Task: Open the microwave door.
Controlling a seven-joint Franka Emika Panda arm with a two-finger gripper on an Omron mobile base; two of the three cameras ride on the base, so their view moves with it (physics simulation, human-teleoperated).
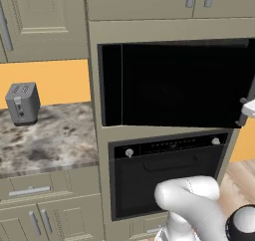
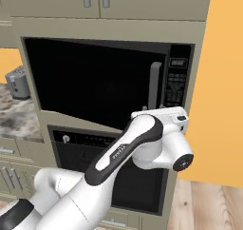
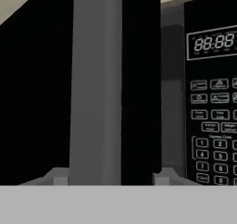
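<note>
I see my gripper [image 3: 109,181] open around the handle [image 3: 95,84] of the microwave door [image 2: 90,81] (already slightly ajar), its 2 fingertips flanking the bar.

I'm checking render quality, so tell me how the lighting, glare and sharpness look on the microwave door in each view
Left base view: microwave door flat black, no glare, edges soft. Right base view: door evenly lit, its handle a clear grey bar. Hand view: handle close and slightly soft, display and keypad digits legible, small button labels too blurred to read.
</note>
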